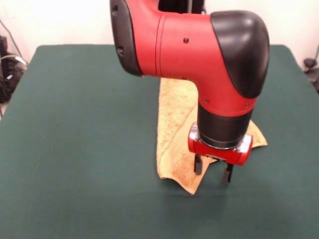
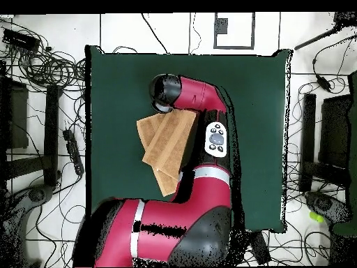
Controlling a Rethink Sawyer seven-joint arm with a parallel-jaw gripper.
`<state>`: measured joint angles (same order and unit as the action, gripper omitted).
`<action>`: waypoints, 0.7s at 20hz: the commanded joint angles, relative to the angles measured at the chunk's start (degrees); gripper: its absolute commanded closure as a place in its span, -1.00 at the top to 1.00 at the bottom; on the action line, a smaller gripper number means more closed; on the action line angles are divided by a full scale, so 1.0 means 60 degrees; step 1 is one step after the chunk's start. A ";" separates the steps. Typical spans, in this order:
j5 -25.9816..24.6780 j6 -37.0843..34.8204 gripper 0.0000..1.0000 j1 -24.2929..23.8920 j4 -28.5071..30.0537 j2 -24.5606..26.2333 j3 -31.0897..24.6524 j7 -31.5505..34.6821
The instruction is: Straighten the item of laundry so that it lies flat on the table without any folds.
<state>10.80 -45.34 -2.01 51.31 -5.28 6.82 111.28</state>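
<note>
The claw [image 1: 213, 172] points straight down with its two black fingers [image 1: 198, 164] spread apart, gripping nothing, tips low over the near end of the orange-tan terry towel [image 1: 174, 117]. The towel lies folded over itself (a long strip with an angled flap) near the middle of the green felt table [image 1: 75, 149]. The red and black arm [image 2: 199, 94] reaches across it.

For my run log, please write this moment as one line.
towel: folded, not flat | gripper: jaws open, low over towel's near end | table: green | task: not done
</note>
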 commanded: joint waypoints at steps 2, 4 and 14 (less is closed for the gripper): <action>-0.0122 -0.1084 1.00 -0.0208 -0.0254 0.0591 0.0037 0.1499; -0.0177 -0.1150 1.00 -0.0299 -0.0102 0.0444 0.0011 0.1348; -0.0528 0.0285 1.00 -0.0567 0.0064 0.0724 -0.0153 0.0942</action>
<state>10.55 -47.70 -3.91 49.31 -4.44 6.86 111.28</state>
